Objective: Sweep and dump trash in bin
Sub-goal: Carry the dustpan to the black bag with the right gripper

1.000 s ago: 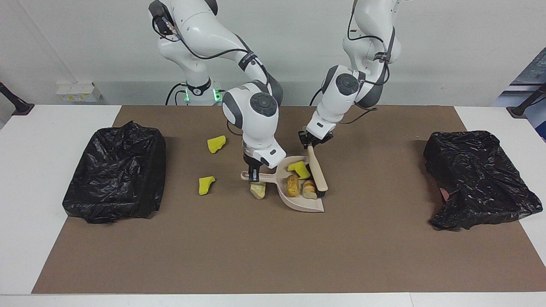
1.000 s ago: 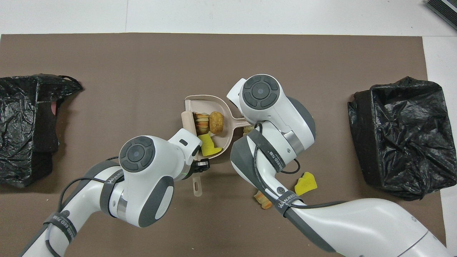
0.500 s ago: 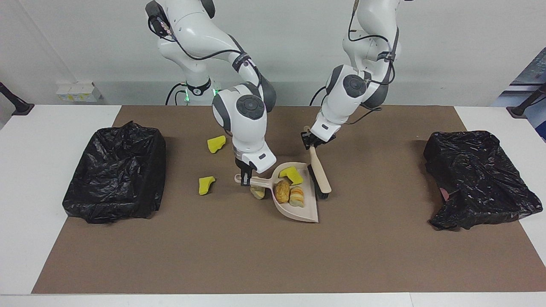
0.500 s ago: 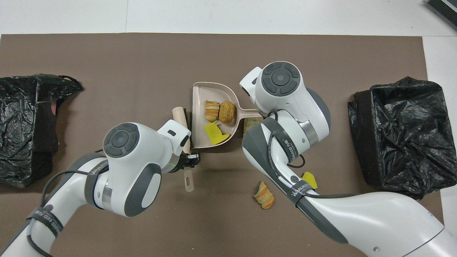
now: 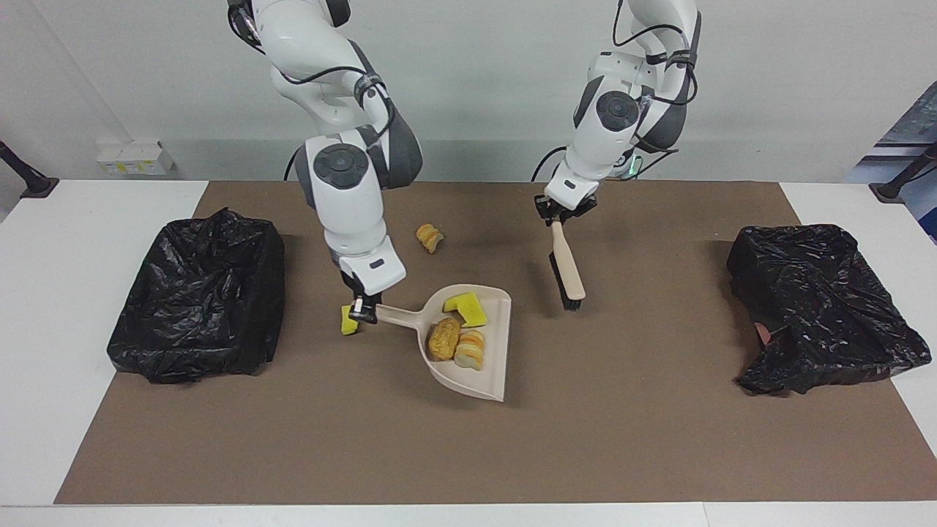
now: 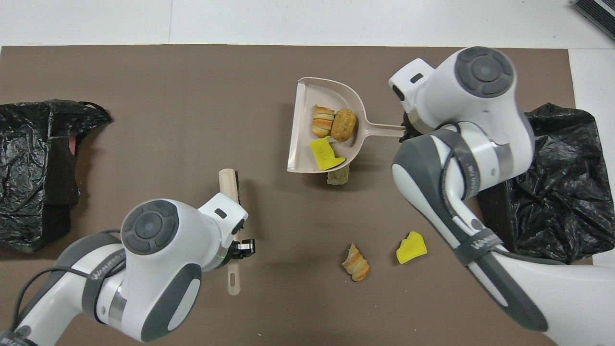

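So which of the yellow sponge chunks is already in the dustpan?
The yellow chunk lying in the dustpan beside the two bread rolls; the other two lie loose on the mat.

White tabletop (image 5: 44,307) carried a brown mat (image 5: 468,439). On the mat lay two black-bagged bins (image 5: 198,296) (image 5: 823,307), one at each end, plus loose trash: a striped roll (image 5: 429,237), yellow sponge chunks (image 6: 412,248) (image 5: 348,320) and a beige lump (image 6: 338,177).

The only lettering I can find is a word printed on the dark strap around each of my forearms, my left strap (image 6: 103,275) and my right strap (image 6: 480,239); neither is legible.
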{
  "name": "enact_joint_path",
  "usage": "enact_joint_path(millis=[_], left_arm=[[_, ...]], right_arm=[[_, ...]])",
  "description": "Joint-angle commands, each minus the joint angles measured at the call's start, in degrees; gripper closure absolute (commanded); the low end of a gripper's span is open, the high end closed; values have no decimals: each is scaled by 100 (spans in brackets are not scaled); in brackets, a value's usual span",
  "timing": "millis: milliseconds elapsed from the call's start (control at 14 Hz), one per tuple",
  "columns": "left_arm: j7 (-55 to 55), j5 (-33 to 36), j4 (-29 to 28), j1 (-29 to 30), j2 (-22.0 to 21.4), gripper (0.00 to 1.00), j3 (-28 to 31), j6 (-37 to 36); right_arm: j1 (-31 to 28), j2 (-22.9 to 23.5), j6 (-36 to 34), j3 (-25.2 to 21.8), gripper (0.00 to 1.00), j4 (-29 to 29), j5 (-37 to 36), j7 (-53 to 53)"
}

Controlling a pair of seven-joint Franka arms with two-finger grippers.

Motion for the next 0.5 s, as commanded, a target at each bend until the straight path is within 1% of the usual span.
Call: enact_joint_path(millis=[0,71,214,286,429], left_arm=[[-666,117,-575,-434,-478,100,-153,101],[-825,108,-706,-487,-513,100,-302,189],[-1185,117,-1171,-488,-811,100,-662,618],[-1343,117,-1391,-496,-873,100,-856,829],[-1730,108,-1708,-505,-839,100,-1234,1381]], right_arm=[[-645,-700,-246,69,100,-506,342,-885],[-856,-850,-343,69,100,-559,342,-1227],[-1445,-1070,-562,69,100,-585,342,-2018],[-1700,-1158,-659,69,100,-585,342,-2370],[-2271,-1308,-844,69,100,-585,342,-2907]])
